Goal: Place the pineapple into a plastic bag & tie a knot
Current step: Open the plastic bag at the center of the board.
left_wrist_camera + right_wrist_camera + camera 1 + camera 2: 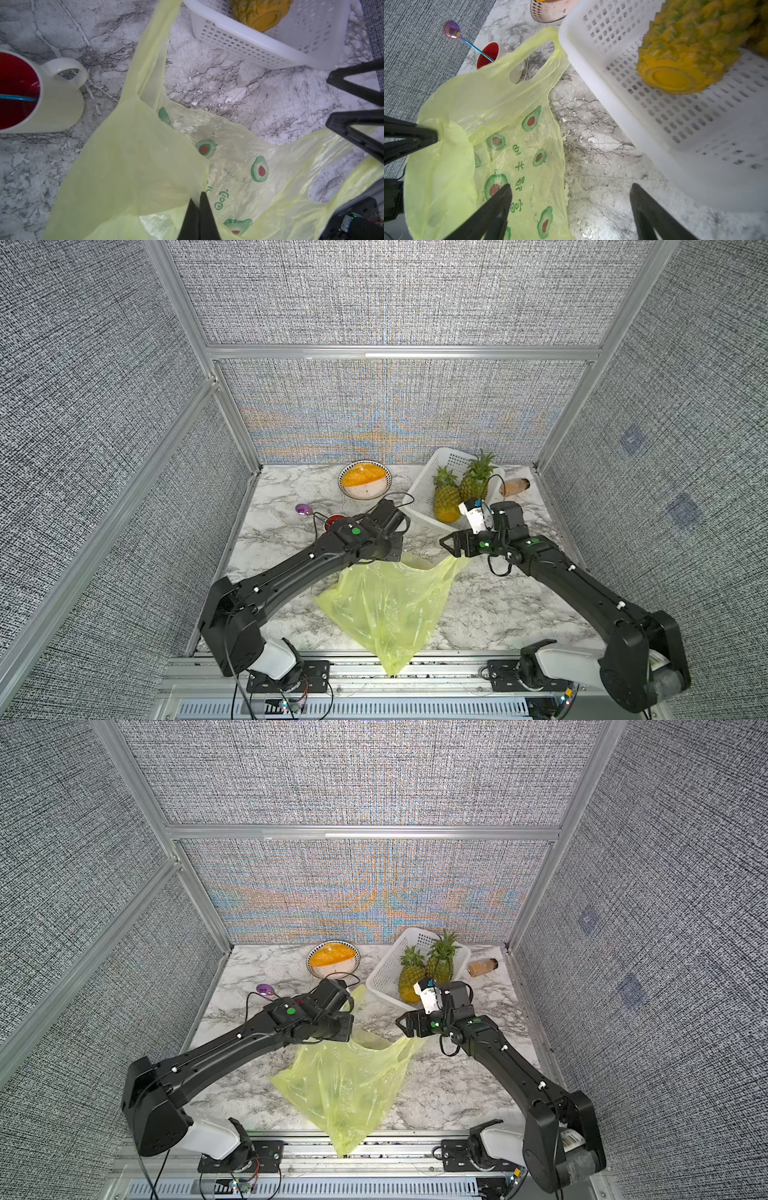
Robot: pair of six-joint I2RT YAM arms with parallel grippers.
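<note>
Got the left pincer (199,200) pressed together on the rim of the plastic bag (386,605), visible only from its wrist cam, buried under the left arm (291,572) in both top views. Found the right pincer (571,185) spread wide, gripping nothing, one finger (496,207) over the bag, the other over bare surface (602,145). Seeing the bag lying mid-surface, bottom corner drooping off the front edge. Spotted the nearer pineapple (444,504) in the white basket (419,487), partly blocked by the right wrist cam (473,516).

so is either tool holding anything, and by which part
The left tool is shut on the thin yellow-green plastic bag, pinching the top layer at its mouth edge. The right tool is open, holding nothing.
</note>
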